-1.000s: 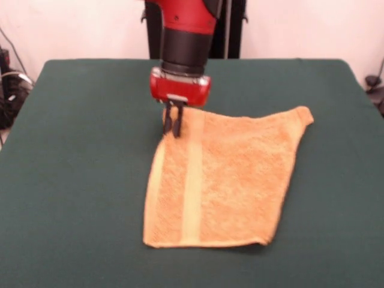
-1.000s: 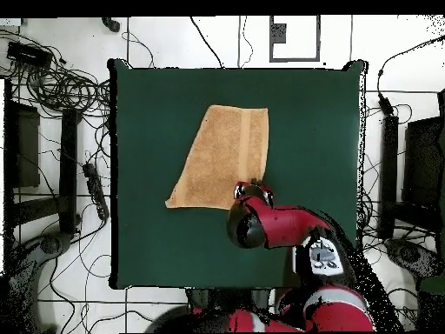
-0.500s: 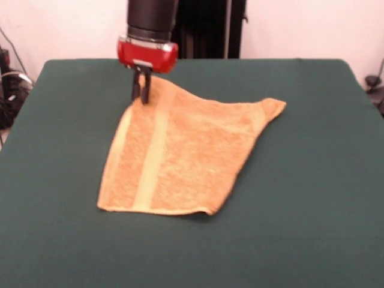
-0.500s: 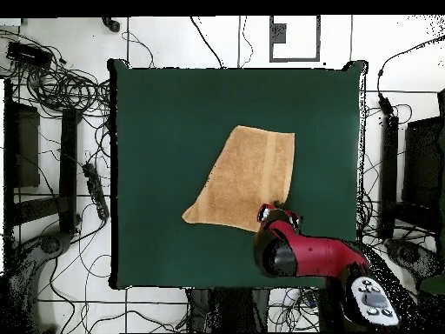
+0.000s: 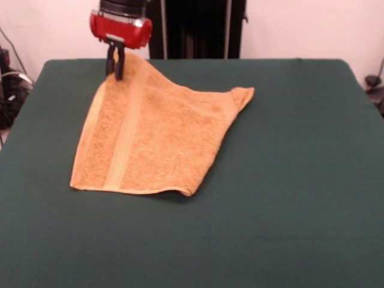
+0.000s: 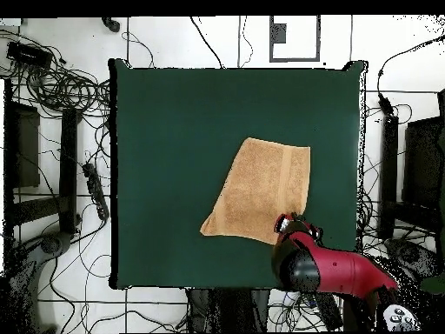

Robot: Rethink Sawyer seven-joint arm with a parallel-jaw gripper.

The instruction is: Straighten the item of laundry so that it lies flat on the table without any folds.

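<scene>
Change: since a second ago you have carried the hand [image 5: 114, 67] toward 10 o'clock in the front view, and the towel [image 5: 153, 133] has been dragged along with it; in the overhead view both have slid toward 4 o'clock.
Hand: your two dark fingers [image 5: 119, 63] sit close together, pinched on the towel's far corner. That corner is lifted off the worktop [image 5: 300, 180] into a small peak under the red wrist block [image 5: 120, 30].
Hand from above: the red and black arm [image 6: 335, 271] covers most of the hand [image 6: 289, 223], so only the front view shows the grip clearly.
Towel position: in the front view it lies at about 9 to 10 o'clock from the worktop's middle, well apart from the near edge and the edge at 3 o'clock. In the overhead view the towel [image 6: 263, 191] sits at about 4 o'clock from the middle of the worktop [image 6: 165, 122], near the bottom edge.
Towel shape: it is not a full rectangle. The near edge lifts a little at its right corner, while the side toward 3 o'clock runs on a slant up to a corner [image 5: 246, 93] pointing at 2 o'clock, and you can see a layer turned under there.
Towel detail: a lighter woven band [image 5: 125, 138] runs from the gripped corner down toward the near edge, beside the hem at 9 o'clock.
Surroundings: cables [image 6: 61, 83] lie on the floor beside the worktop in the overhead view.
</scene>
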